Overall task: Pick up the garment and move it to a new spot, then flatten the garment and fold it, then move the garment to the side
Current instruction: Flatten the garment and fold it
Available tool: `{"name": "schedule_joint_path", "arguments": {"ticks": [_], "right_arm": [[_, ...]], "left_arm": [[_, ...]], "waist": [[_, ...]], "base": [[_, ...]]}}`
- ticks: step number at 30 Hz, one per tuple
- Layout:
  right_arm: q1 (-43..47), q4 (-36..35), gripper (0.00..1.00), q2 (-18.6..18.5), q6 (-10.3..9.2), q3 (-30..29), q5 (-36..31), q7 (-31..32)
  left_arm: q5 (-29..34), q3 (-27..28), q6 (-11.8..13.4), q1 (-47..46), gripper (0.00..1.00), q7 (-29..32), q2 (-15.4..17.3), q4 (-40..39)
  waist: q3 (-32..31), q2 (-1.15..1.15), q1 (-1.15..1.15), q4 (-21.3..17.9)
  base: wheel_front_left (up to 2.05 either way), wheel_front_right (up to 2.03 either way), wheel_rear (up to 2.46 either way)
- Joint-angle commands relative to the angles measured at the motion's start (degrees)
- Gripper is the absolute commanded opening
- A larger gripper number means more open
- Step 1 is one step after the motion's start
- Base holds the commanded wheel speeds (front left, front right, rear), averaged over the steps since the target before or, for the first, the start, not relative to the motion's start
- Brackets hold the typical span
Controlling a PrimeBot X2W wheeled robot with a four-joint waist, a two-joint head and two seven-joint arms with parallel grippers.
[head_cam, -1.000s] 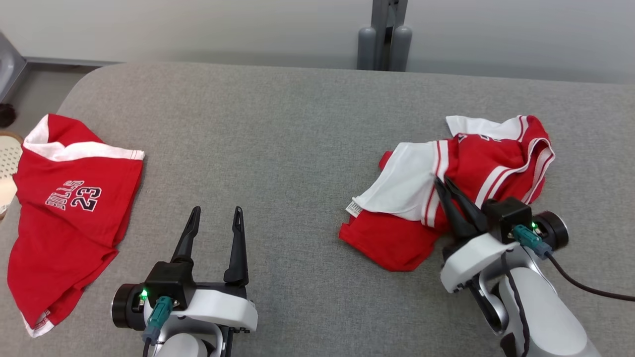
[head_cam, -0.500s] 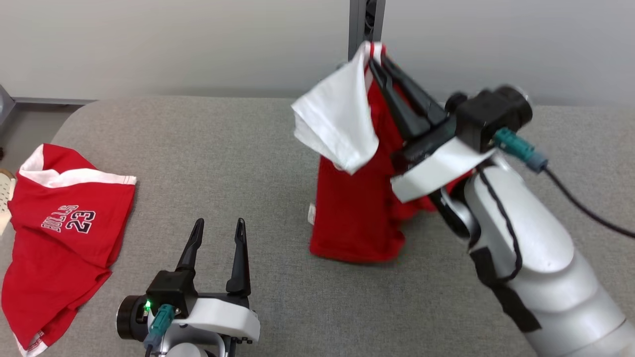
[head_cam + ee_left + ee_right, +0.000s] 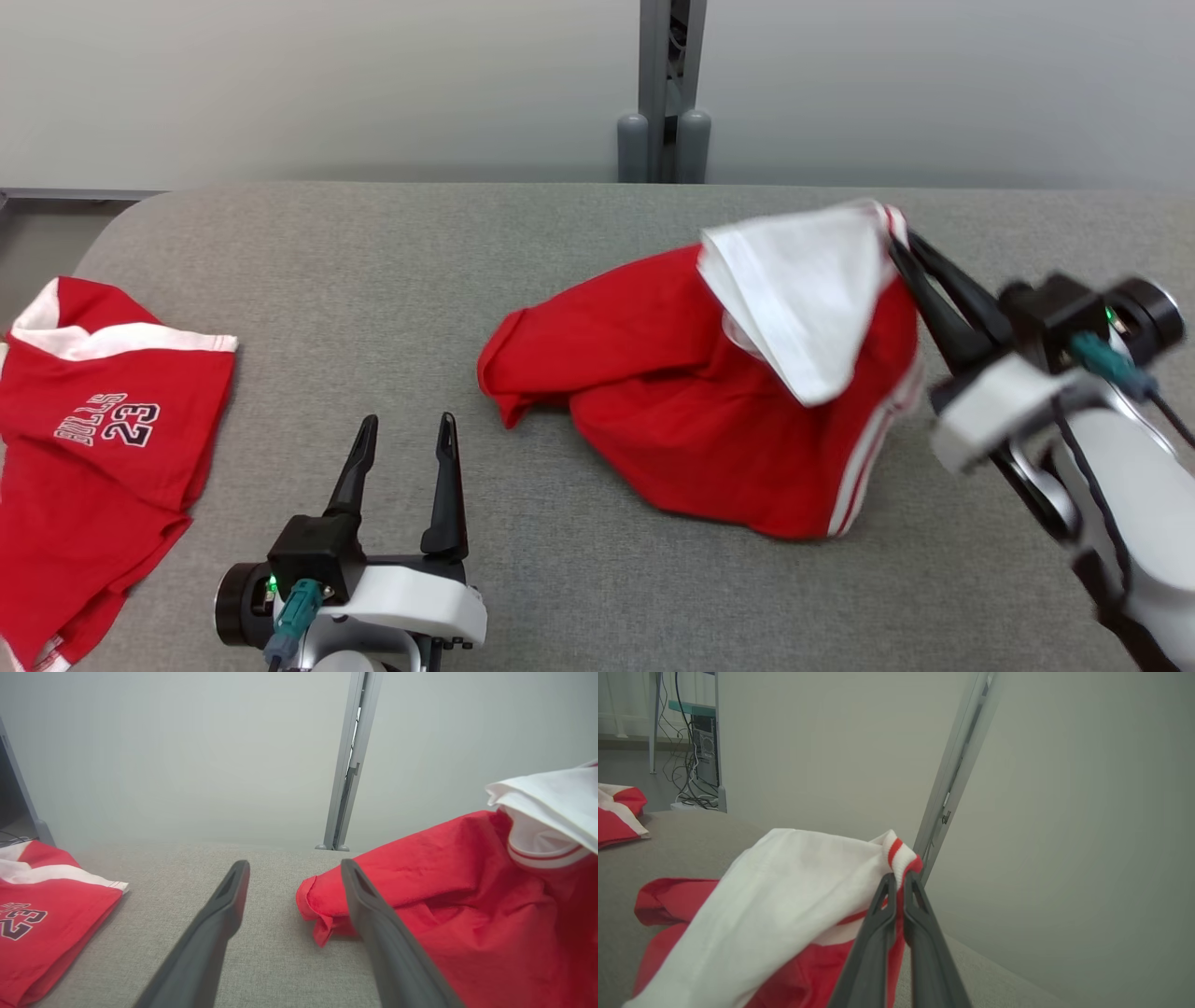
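Garment [image 3: 691,411]: out of its crumpled heap, now spread leftward on the table [image 3: 373,280], one end raised.
Right gripper [image 3: 904,243]: rose high, then dropped lower, rightward.

A grey woven-fabric padded surface [image 3: 392,280] with a rounded corner at the upper left spans the head view from edge to edge. At the left edge of the frame, a red jersey with a white shoulder band [image 3: 93,448] lies rumpled on it, with its "BULLS 23" lettering facing up. Right of centre, a red jersey with a white sleeve and red-and-white striped trim [image 3: 709,429] rests on the surface by its lower part. Its upper right end is raised off the cloth. The two jerseys lie well apart, with grey fabric between them.
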Motion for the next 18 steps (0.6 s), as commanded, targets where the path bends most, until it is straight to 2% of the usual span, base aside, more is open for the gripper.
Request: {"name": "schedule_joint_path", "arguments": {"ticks": [1,8,15,16,17,18], "right_arm": [[1.4,0.4,0.00,-1.8,0.01,0.4,-0.8,-0.1],[10.8,0.1,0.00,-7.6,0.00,5.4,0.5,-0.1],[17.1,-1.3,0.00,-9.4,0.00,10.9,4.9,-0.1],[17.5,-1.2,0.12,-9.5,0.00,11.2,5.9,-0.1],[17.7,-1.0,1.00,-9.4,0.00,11.2,6.7,-0.1],[17.9,-0.6,1.00,-9.4,0.00,11.1,7.4,-0.1]], "left_arm": [[0.1,0.2,0.1,-0.6,1.00,-0.1,0.2,-0.1],[0.4,0.2,0.1,-1.7,1.00,-0.1,0.2,0.4],[0.7,0.4,-0.1,-2.4,1.00,-0.1,0.2,0.8],[0.7,0.5,-0.1,-2.5,1.00,-0.1,0.2,0.9],[0.7,0.5,-0.2,-2.5,1.00,-0.1,0.2,1.0],[0.8,0.6,-0.2,-2.6,1.00,-0.1,0.2,1.1]], "waist": [[0.5,0.00,0.00,-0.6],[1.7,0.00,0.00,-3.1],[2.1,0.00,0.00,-5.4],[2.1,0.00,0.00,-5.7],[2.0,0.00,0.00,-6.0],[1.9,0.00,0.00,-6.3]], "base": [[0.00,0.00,0.00],[0.00,0.00,0.00],[0.00,0.00,0.00],[0.00,0.00,0.00],[0.00,0.00,0.00],[0.00,0.00,0.00]]}}
